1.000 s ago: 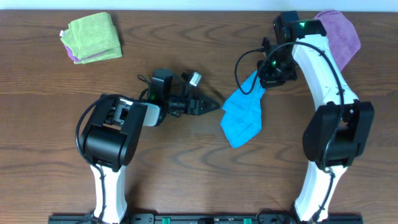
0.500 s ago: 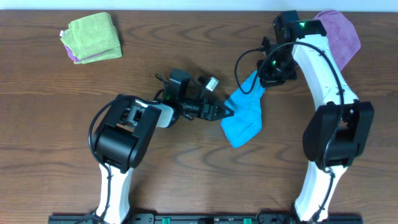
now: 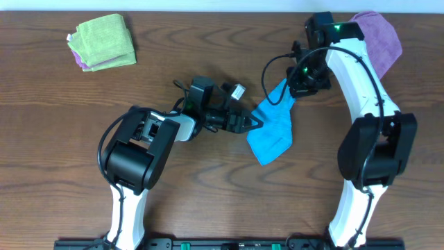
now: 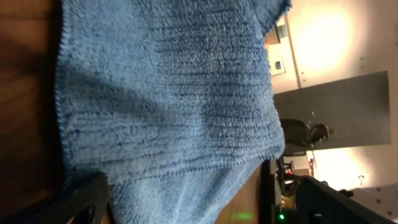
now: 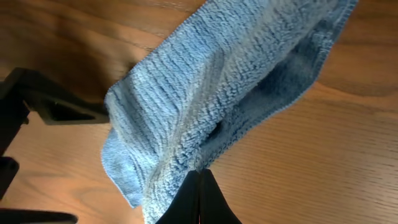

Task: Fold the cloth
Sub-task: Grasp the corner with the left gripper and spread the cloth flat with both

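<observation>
The sky-blue cloth hangs from its upper corner down to the table at centre right, crumpled and partly doubled. My right gripper is shut on that upper corner; in the right wrist view the closed fingertips pinch the cloth. My left gripper is turned on its side at the cloth's left edge. In the left wrist view the cloth fills the middle of the frame and lies between the spread fingers.
A lime-green folded cloth lies at the far left of the table. A purple cloth lies at the far right, behind my right arm. The table is brown wood.
My left gripper moved right across the table until its fingers reached the cloth's left edge, then held there. My right gripper and the cloth's held corner stayed put.
</observation>
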Controlling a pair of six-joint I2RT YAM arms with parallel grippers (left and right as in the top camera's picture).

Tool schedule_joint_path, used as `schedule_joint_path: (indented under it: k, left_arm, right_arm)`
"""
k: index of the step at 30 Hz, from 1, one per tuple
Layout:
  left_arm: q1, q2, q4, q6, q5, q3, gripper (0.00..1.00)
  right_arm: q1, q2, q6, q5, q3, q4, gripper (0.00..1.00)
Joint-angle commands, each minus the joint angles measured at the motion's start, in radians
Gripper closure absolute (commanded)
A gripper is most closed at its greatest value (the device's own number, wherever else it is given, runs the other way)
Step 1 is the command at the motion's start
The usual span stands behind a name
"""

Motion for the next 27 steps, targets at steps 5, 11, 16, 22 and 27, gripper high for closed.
schedule_joint_path:
  k: [5, 11, 16, 22, 27]
  left_arm:
    - [0.006, 0.037, -0.025, 0.041, -0.166, -0.004, 0.03]
    - [0.005, 0.037, -0.126, 0.099, -0.274, -0.003, 0.02]
    - [0.000, 0.037, -0.174, 0.101, -0.389, -0.002, 0.04]
    - [-0.015, 0.037, -0.232, 0.146, -0.489, -0.001, 0.05]
    - [-0.018, 0.037, -0.300, 0.172, -0.548, 0.000, 0.09]
  right_arm:
    - [0.006, -0.004, -0.025, -0.031, 0.006, -0.006, 0.99]
    - [0.006, -0.004, -0.025, -0.031, 0.006, -0.006, 0.98]
    - [0.006, -0.004, -0.025, -0.031, 0.006, -0.006, 0.98]
    - [0.006, -0.004, -0.026, -0.030, 0.006, -0.002, 0.98]
    - [0.006, -0.004, -0.026, -0.026, 0.006, -0.001, 0.99]
